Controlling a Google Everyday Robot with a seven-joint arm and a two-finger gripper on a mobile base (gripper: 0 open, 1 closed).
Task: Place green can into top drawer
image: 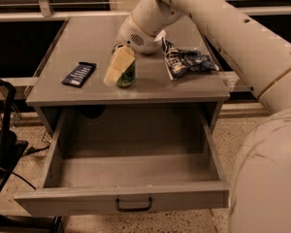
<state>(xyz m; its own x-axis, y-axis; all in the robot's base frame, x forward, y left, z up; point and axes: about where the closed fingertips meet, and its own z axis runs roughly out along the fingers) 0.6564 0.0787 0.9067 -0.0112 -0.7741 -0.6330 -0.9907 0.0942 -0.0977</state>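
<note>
The green can (127, 76) stands upright on the grey cabinet top (92, 42), near its front edge. My gripper (119, 71) reaches down from the white arm (150, 18) and sits right at the can, covering its left side and top. The can still looks to rest on the cabinet top. The top drawer (131, 198) is pulled wide open below, with nothing in it, and its black handle (134, 205) is at the centre of the front panel.
A dark blue snack bar (79, 74) lies on the left of the cabinet top. A crumpled blue and white chip bag (186, 61) lies on the right. A black stand and cables (5, 144) are on the floor at the left.
</note>
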